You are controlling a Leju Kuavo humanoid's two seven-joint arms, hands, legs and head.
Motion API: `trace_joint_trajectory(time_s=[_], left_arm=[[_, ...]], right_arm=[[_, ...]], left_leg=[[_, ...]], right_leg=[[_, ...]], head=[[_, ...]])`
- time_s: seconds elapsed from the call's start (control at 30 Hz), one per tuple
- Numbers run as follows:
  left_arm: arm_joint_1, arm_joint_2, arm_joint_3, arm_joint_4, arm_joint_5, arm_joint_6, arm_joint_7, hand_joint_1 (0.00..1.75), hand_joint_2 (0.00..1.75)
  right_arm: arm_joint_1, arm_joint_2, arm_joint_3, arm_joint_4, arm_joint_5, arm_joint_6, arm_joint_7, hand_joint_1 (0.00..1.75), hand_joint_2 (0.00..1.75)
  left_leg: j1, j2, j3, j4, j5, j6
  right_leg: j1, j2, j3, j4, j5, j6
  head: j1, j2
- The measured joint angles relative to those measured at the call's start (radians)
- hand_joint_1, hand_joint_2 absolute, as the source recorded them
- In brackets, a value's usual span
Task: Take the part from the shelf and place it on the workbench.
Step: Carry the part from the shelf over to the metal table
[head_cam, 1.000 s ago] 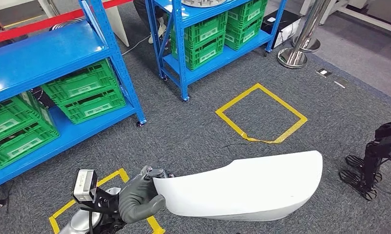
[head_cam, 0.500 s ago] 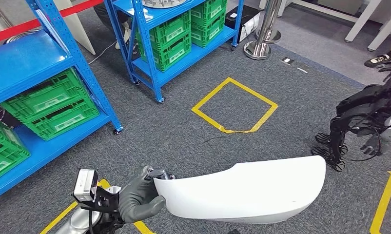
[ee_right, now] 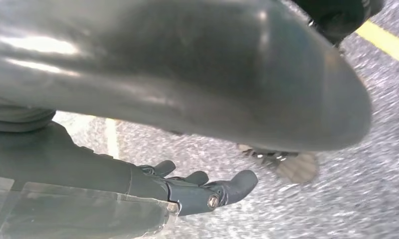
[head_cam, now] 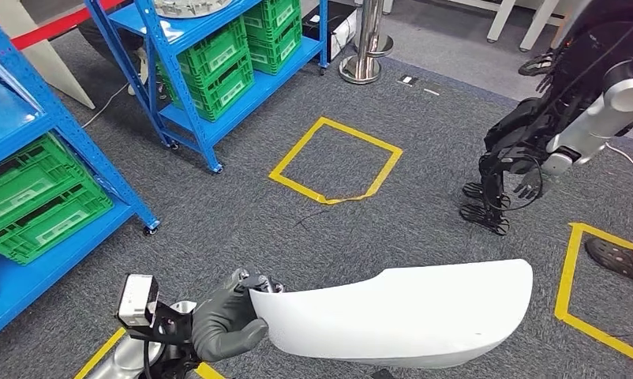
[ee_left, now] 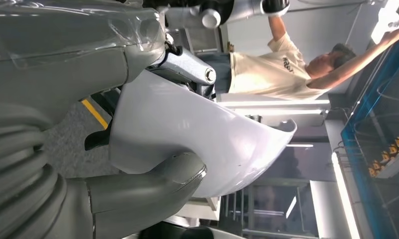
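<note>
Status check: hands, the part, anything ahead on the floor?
Left hand grips white part. Right hand beneath it, grip unclear. Second robot ahead right.

Your left hand grips; your right lies under the panel.
Left hand [head_cam: 222, 325] clasps the white panel [head_cam: 400, 316] edge, thumb wrapped; right hand [ee_right: 197, 189] fingers extended beneath it.

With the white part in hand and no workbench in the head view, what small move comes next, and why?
Probably keep turning toward the workbench, holding steady. The left hand grips one end of the white part, the right hand lies under it, and ahead are carpet, blue shelves and another robot.
</note>
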State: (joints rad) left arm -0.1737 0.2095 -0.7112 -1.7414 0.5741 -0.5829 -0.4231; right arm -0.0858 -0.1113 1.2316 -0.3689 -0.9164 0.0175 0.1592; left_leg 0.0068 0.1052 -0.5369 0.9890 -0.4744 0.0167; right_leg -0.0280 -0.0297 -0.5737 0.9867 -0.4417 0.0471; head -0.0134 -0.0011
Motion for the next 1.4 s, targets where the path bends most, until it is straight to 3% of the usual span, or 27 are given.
trace_joint_trajectory(time_s=[0.07,0.13,0.2,0.23,0.27,0.33,0.4,0.43,0.5,0.57,0.63,0.67,0.7,0.73,0.77,0.83,0.9,0.97,1.0,1.07,1.13,1.17,1.2,1.23,1.27,1.33,1.4], left_arm=[[0.0,0.001,0.0,-0.001,0.0,0.0,0.0,1.75,1.75],[0.002,0.002,0.001,-0.002,0.0,-0.001,0.001,1.75,1.75],[0.003,0.003,0.0,-0.001,0.0,-0.001,0.001,1.75,1.75],[0.004,0.003,0.001,-0.001,0.0,-0.001,0.001,1.75,1.75],[0.004,0.003,0.001,-0.001,0.0,-0.001,0.001,1.75,1.75],[0.003,0.003,0.001,-0.002,0.0,-0.001,0.001,1.75,1.75],[0.002,0.004,0.001,-0.002,0.0,-0.001,0.001,1.75,1.75],[0.002,0.004,0.001,-0.003,0.0,-0.001,0.001,1.75,1.75],[0.0,0.003,0.002,-0.005,0.0,-0.001,0.001,1.75,1.75],[0.0,0.001,0.002,-0.007,0.0,-0.001,0.0,1.75,1.75],[0.004,0.001,0.003,-0.007,-0.001,-0.001,-0.001,1.75,1.75],[0.008,0.001,0.003,-0.007,-0.002,-0.001,-0.003,1.75,1.75],[0.011,0.002,0.004,-0.007,-0.004,-0.002,-0.005,1.75,1.75],[0.015,0.002,0.005,-0.006,-0.006,-0.004,-0.008,1.75,1.75],[0.017,0.002,0.007,-0.006,-0.008,-0.006,-0.012,1.75,1.75],[0.019,0.002,0.012,-0.005,-0.011,-0.009,-0.02,1.75,1.75],[0.02,0.003,0.018,-0.004,-0.014,-0.01,-0.027,1.75,1.75],[0.023,0.004,0.022,-0.004,-0.019,-0.008,-0.035,1.75,1.75],[0.024,0.004,0.024,-0.004,-0.022,-0.007,-0.039,1.75,1.75],[0.026,0.005,0.027,-0.004,-0.026,-0.003,-0.046,1.75,1.75],[0.03,0.007,0.028,-0.004,-0.03,0.001,-0.052,1.75,1.75],[0.034,0.008,0.029,-0.004,-0.031,0.003,-0.053,1.75,1.75],[0.037,0.01,0.029,-0.004,-0.032,0.005,-0.054,1.75,1.75],[0.039,0.011,0.029,-0.004,-0.034,0.006,-0.054,1.75,1.75],[0.041,0.011,0.029,-0.004,-0.035,0.008,-0.055,1.75,1.75],[0.041,0.012,0.03,-0.004,-0.036,0.008,-0.056,1.75,1.75],[0.041,0.013,0.032,-0.005,-0.036,0.007,-0.057,1.75,1.75]], right_arm=[[-0.001,0.003,0.0,0.009,0.001,0.0,0.0,0.0,0.0],[-0.004,0.007,0.0,0.015,0.001,0.0,0.0,0.0,0.0],[-0.004,0.011,0.0,0.02,0.001,0.0,0.0,0.0,0.0],[-0.004,0.012,0.0,0.022,0.001,0.0,0.0,0.0,0.0],[-0.003,0.013,0.0,0.024,0.001,0.0,0.0,0.0,0.0],[-0.004,0.017,0.0,0.026,0.001,0.0,0.0,0.0,0.0],[-0.007,0.023,0.0,0.028,0.001,0.0,0.0,0.0,0.0],[-0.008,0.027,0.0,0.029,0.001,0.001,0.0,0.0,0.0],[-0.006,0.031,0.0,0.031,0.002,0.001,0.0,0.0,0.0],[-0.007,0.032,0.0,0.034,0.005,0.001,0.002,0.0,0.0],[-0.012,0.029,0.0,0.04,0.009,0.003,0.005,0.0,0.0],[-0.014,0.028,0.0,0.043,0.01,0.005,0.007,0.0,0.0],[-0.014,0.026,0.0,0.046,0.012,0.008,0.01,0.0,0.0],[-0.014,0.025,0.0,0.05,0.014,0.012,0.013,0.0,0.0],[-0.013,0.023,0.0,0.054,0.016,0.015,0.015,0.0,0.0],[-0.015,0.021,0.001,0.06,0.02,0.017,0.017,0.0,0.0],[-0.019,0.021,0.0,0.062,0.025,0.018,0.017,0.0,0.0],[-0.02,0.02,0.0,0.065,0.028,0.017,0.018,0.0,0.0],[-0.02,0.019,0.0,0.068,0.031,0.017,0.018,0.0,0.0],[-0.02,0.018,0.0,0.071,0.038,0.017,0.018,0.0,0.0],[-0.022,0.018,0.0,0.074,0.044,0.017,0.018,0.0,0.0],[-0.023,0.019,0.0,0.075,0.045,0.017,0.018,0.0,0.0],[-0.023,0.019,0.0,0.076,0.046,0.017,0.018,0.0,0.0],[-0.022,0.02,0.0,0.078,0.046,0.016,0.019,0.0,0.0],[-0.022,0.02,0.0,0.079,0.045,0.016,0.019,0.0,0.0],[-0.022,0.022,-0.001,0.082,0.044,0.015,0.02,0.0,0.0],[-0.025,0.026,-0.005,0.084,0.042,0.015,0.021,0.0,0.0]], left_leg=[[0.008,-0.047,-0.022,0.056,-0.044,-0.009],[0.011,-0.092,-0.079,0.187,-0.115,-0.013],[0.011,-0.103,-0.125,0.287,-0.147,-0.009],[0.01,-0.105,-0.125,0.286,-0.134,-0.004],[0.009,-0.109,-0.104,0.244,-0.104,0.003],[0.005,-0.149,-0.036,0.108,-0.037,0.025],[0.0,-0.19,0.001,0.024,-0.011,0.043],[-0.004,-0.196,0.004,0.014,-0.013,0.048],[-0.008,-0.173,0.011,-0.006,-0.001,0.053],[-0.006,-0.145,0.022,-0.035,0.017,0.056],[-0.005,-0.115,0.024,-0.047,0.025,0.056],[-0.006,-0.099,0.021,-0.046,0.026,0.055],[-0.006,-0.084,0.019,-0.045,0.026,0.054],[-0.006,-0.069,0.017,-0.043,0.025,0.052],[-0.004,-0.057,0.015,-0.04,0.024,0.049],[-0.002,-0.034,0.008,-0.023,0.015,0.034],[-0.003,-0.017,-0.001,-0.001,0.002,0.015],[-0.001,-0.006,-0.003,0.007,-0.003,0.004],[0.003,-0.006,-0.003,0.009,-0.005,-0.001],[0.011,-0.037,-0.017,0.046,-0.036,-0.009],[0.014,-0.084,-0.065,0.16,-0.106,-0.013],[0.014,-0.095,-0.096,0.229,-0.138,-0.013],[0.014,-0.101,-0.121,0.282,-0.157,-0.011],[0.014,-0.102,-0.13,0.302,-0.156,-0.007],[0.013,-0.104,-0.119,0.279,-0.136,-0.002],[0.01,-0.124,-0.053,0.15,-0.07,0.016],[0.002,-0.146,0.0,0.047,-0.034,0.029]], right_leg=[[-0.003,0.02,-0.003,-0.002,0.007,-0.013],[0.001,0.04,-0.009,-0.002,0.011,-0.023],[0.008,0.064,-0.014,-0.001,0.016,-0.029],[0.012,0.077,-0.015,-0.001,0.018,-0.031],[0.015,0.089,-0.015,-0.001,0.02,-0.032],[0.017,0.113,-0.016,-0.001,0.025,-0.03],[0.011,0.134,-0.024,-0.002,0.032,-0.021],[0.007,0.144,-0.029,-0.002,0.037,-0.014],[0.003,0.153,-0.037,-0.005,0.045,-0.003],[0.007,0.111,-0.062,0.035,0.023,-0.003],[0.007,0.059,-0.118,0.15,-0.033,-0.009],[0.004,0.05,-0.147,0.214,-0.057,-0.006],[0.0,0.045,-0.164,0.257,-0.07,0.0],[-0.005,0.04,-0.163,0.265,-0.07,0.01],[-0.01,0.034,-0.141,0.233,-0.057,0.023],[-0.017,-0.002,-0.058,0.098,-0.019,0.045],[-0.015,-0.026,-0.01,0.017,-0.001,0.039],[-0.008,-0.015,-0.013,0.016,0.0,0.017],[-0.007,-0.008,-0.014,0.016,0.001,0.009],[-0.008,0.003,-0.017,0.014,0.006,-0.004],[-0.005,0.012,-0.02,0.014,0.01,-0.014],[-0.001,0.017,-0.022,0.014,0.011,-0.018],[0.003,0.022,-0.024,0.014,0.012,-0.02],[0.007,0.026,-0.025,0.014,0.013,-0.021],[0.01,0.033,-0.026,0.014,0.014,-0.023],[0.013,0.049,-0.025,0.014,0.017,-0.023],[0.013,0.063,-0.029,0.014,0.024,-0.017]], head=[[-0.002,0.0],[-0.003,0.0],[-0.002,0.0],[-0.002,0.0],[-0.002,0.0],[-0.001,0.0],[0.0,0.0],[0.0,0.0],[-0.002,0.0],[0.0,0.0],[0.003,0.0],[0.003,0.0],[0.003,0.0],[0.004,0.0],[0.004,0.0],[0.004,0.0],[0.003,0.0],[0.001,0.0],[0.0,0.0],[0.0,0.0],[0.0,0.0],[0.0,0.0],[0.0,0.0],[0.0,0.0],[0.0,0.0],[0.001,0.0],[0.001,0.0]])
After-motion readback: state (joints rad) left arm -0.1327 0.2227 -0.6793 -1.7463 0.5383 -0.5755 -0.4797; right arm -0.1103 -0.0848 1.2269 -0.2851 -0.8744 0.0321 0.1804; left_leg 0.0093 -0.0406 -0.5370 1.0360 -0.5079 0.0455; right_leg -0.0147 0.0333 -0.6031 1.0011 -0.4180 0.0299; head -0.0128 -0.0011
